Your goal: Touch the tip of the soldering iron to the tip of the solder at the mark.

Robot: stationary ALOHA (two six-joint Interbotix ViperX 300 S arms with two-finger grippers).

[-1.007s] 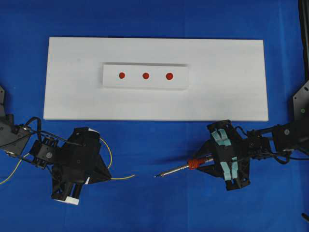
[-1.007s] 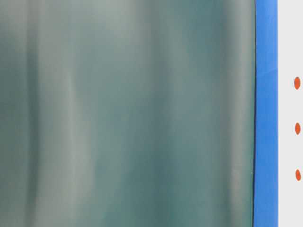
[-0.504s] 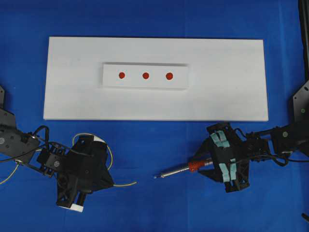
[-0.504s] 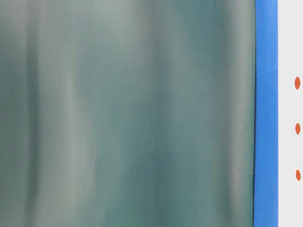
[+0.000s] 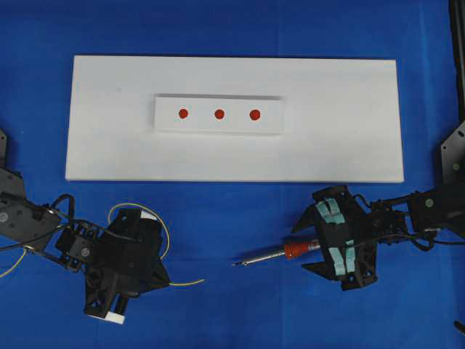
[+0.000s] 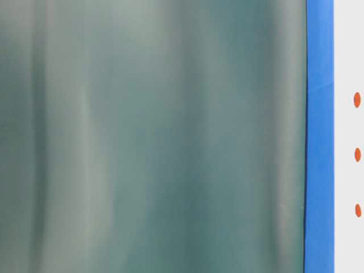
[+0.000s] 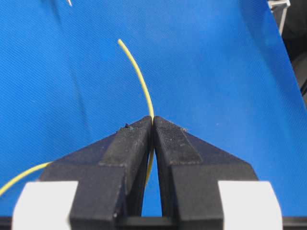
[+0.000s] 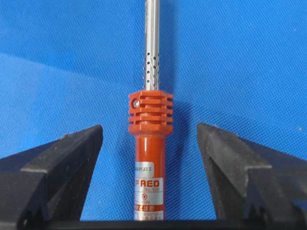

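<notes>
Left gripper [image 7: 153,120]: jaws fully closed, clamping solder [image 7: 139,76]. Free cut end projects ahead of jaws over blue cloth [image 5: 232,29], well short of white board [image 5: 109,145].

Right gripper [image 8: 149,139]: jaws spread wide, apart from soldering iron [image 8: 149,143] on both sides. Iron lies on cloth between jaws, nothing gripping it; metal tip points toward solder end, clear gap between the two.

Three red marks [image 5: 219,114] sit on raised white block [image 5: 167,123] at board centre.

Table-level view: mostly blurred grey-green, possibly an obstruction close to lens.
</notes>
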